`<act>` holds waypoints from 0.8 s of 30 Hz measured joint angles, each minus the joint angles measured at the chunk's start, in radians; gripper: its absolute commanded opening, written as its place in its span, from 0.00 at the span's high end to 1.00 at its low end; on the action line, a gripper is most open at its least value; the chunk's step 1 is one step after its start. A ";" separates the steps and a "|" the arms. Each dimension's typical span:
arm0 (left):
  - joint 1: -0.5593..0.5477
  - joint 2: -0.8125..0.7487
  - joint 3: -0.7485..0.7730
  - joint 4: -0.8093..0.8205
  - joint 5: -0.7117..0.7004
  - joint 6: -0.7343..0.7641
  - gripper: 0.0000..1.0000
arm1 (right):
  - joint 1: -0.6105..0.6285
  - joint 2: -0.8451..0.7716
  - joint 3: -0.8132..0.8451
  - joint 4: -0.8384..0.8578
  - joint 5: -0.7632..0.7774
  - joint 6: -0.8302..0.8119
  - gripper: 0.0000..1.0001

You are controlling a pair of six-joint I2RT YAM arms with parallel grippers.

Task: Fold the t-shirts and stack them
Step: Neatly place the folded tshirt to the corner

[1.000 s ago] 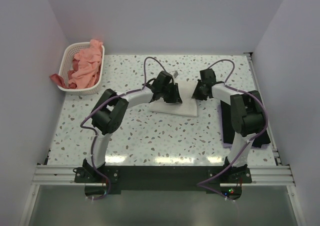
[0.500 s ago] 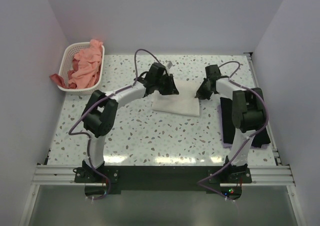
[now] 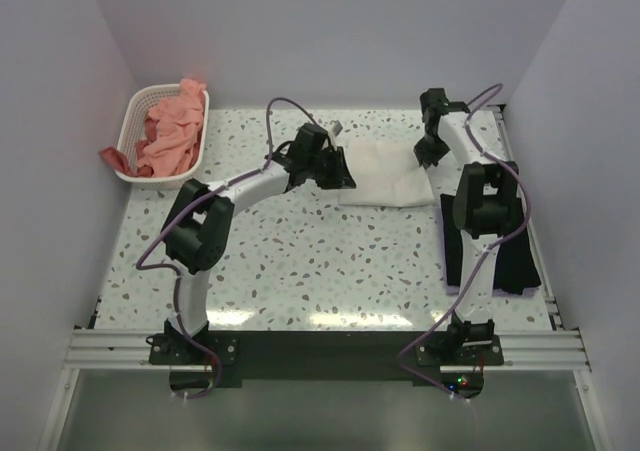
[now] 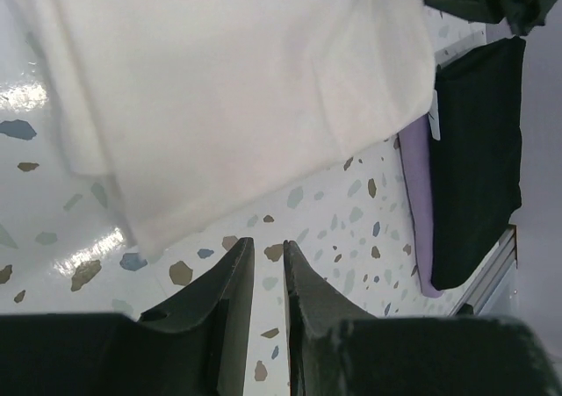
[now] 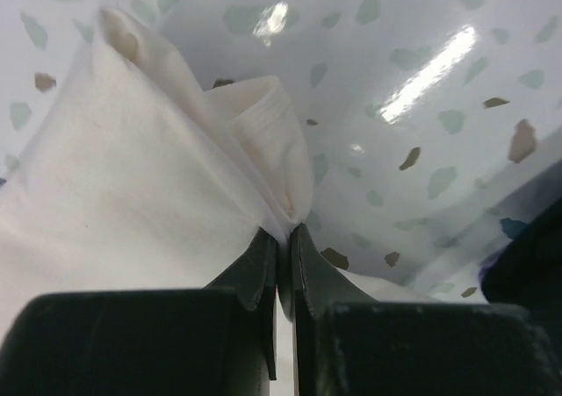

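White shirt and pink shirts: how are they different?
The white shirt lies folded on the table; the pink shirts sit crumpled in the basket. The right claw pinches the white shirt's edge; no claw touches the pink shirts. The white shirt looks smooth; the pink shirts spill over the rim. Both are soft cloth.

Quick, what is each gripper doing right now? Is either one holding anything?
Left gripper: jaws slightly apart, holding nothing.
Right gripper: jaws closed, pinching a fold of the cream-white t-shirt.
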 measured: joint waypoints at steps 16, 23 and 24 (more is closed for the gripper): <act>0.019 0.000 0.000 -0.035 0.009 0.000 0.76 | -0.217 -0.049 0.084 -0.253 0.168 0.245 1.00; 0.019 0.000 0.000 -0.035 0.018 0.000 0.76 | -0.218 -0.273 -0.082 -0.289 0.235 0.340 1.00; 0.019 0.000 0.000 -0.035 0.021 0.000 0.76 | -0.218 -0.308 -0.099 -0.295 0.246 0.349 1.00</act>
